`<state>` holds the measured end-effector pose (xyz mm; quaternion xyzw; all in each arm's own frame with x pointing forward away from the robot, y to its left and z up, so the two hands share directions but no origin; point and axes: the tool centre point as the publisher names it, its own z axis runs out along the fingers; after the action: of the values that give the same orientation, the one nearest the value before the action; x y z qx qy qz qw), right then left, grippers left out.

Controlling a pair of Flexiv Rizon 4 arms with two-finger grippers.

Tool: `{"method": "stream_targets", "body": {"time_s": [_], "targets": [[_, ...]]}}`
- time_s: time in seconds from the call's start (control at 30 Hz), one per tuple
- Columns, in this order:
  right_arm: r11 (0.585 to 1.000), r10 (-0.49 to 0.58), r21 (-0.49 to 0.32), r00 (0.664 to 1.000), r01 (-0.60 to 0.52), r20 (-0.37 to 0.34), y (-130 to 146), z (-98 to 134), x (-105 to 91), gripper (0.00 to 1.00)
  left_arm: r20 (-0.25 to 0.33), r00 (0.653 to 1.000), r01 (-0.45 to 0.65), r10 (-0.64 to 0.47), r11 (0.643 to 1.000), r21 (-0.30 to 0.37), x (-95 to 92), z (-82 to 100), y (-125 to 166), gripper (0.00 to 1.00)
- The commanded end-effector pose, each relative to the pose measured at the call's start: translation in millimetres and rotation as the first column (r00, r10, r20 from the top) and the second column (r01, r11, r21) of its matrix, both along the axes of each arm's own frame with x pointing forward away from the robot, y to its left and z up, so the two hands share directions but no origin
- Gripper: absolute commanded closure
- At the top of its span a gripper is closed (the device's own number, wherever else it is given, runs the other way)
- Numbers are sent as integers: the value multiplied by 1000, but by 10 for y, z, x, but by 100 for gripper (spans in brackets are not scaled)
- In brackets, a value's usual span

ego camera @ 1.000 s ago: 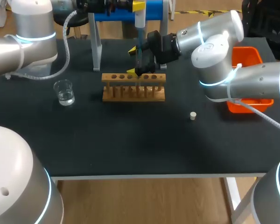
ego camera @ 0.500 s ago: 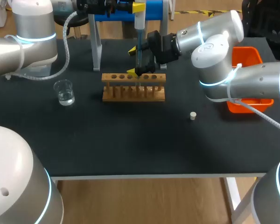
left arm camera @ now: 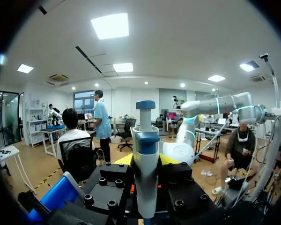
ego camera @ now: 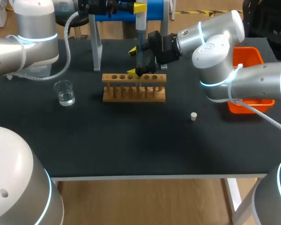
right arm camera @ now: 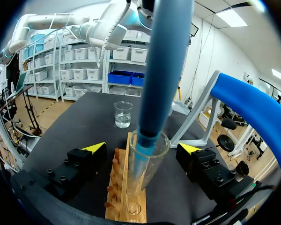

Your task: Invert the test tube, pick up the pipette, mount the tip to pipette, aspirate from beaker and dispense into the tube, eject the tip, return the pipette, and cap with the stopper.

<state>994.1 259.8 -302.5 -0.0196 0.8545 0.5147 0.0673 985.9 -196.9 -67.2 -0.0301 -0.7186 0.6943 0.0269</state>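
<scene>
My left gripper [ego camera: 139, 7] is shut on the white and blue pipette [ego camera: 139, 28], which hangs upright over the wooden rack [ego camera: 134, 88]. In the left wrist view the pipette [left arm camera: 145, 154] stands between the yellow fingertips [left arm camera: 124, 160]. Its blue lower shaft [right arm camera: 161, 65] ends in a tip that reaches down into the glass test tube [right arm camera: 145, 161] standing in the rack [right arm camera: 122, 187]. My right gripper [right arm camera: 143, 148] is open, with one finger on either side of the tube and neither touching it. The beaker [ego camera: 64, 92] with clear liquid is left of the rack. The pale stopper [ego camera: 193, 116] lies to the rack's right.
An orange bin [ego camera: 253, 56] sits at the table's right edge, partly behind my right arm. The blue pipette stand [ego camera: 117, 13] with grey legs is behind the rack. Open table lies in front of the rack.
</scene>
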Motion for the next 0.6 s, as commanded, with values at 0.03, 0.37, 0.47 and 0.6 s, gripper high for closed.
{"method": "stream_targets", "body": {"time_s": [0.03, 0.37, 0.47, 0.6], "targets": [[1000, 2, -1, 1000, -2, -1, -1, 0, 9, 0, -3, 1000, 4, -4, 1000, 6, 36, -13, -4, 100], [1000, 2, -1, 1000, -2, -1, -1, 0, 9, 0, -8, 1000, -1, 1, 1000, 2, 41, -48, 10, 100], [1000, 2, -1, 1000, -2, -1, -1, 0, 9, 0, -8, 1000, -2, 2, 1000, 0, 44, -64, 14, 100], [1000, 2, -1, 1000, -2, -1, -1, 0, 9, 0, -9, 1000, -2, 2, 1000, -2, 47, -77, 8, 100]]}}
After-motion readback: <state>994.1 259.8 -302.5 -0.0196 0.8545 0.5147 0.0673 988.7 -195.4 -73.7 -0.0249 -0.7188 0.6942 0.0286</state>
